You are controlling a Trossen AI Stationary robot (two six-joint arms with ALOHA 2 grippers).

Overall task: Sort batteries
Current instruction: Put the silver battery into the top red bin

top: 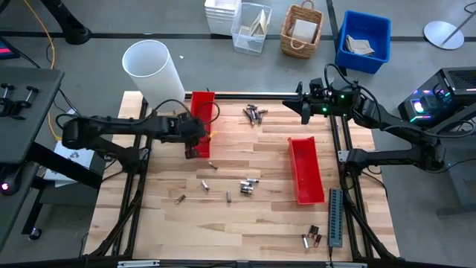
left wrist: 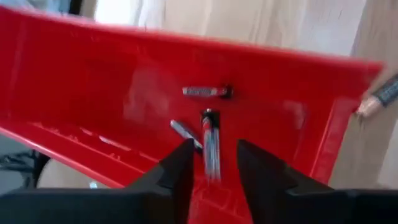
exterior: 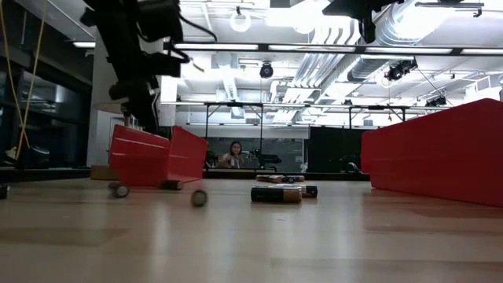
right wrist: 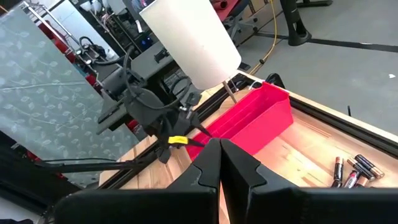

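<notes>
From above: a wooden table point(top: 253, 223) with two red trays. The left gripper point(top: 195, 146) hangs over the near end of the left tray point(top: 202, 112). The right gripper point(top: 303, 109) waits at the table's far right edge, beyond the right tray point(top: 305, 170), which looks empty from here. Loose batteries remain: a far cluster point(top: 254, 114), a middle group point(top: 249, 186), singles between them, and a near group point(top: 312, 238) beside a grey ridged strip point(top: 335, 217).

From table height: the left tray and the right tray point(exterior: 440, 157) frame several batteries point(exterior: 277, 192) lying on the wood. A person sits in the room behind.

Left wrist: the left gripper's fingers point(left wrist: 180, 171) are spread, with one battery point(left wrist: 211, 146) between them, apparently just let go; two more lie on the tray floor.

Right wrist: the right gripper's fingers point(right wrist: 208, 171) are pressed together, holding nothing.

Judgement: sorting is at an early stage, about three batteries binned and most left on the table
</notes>
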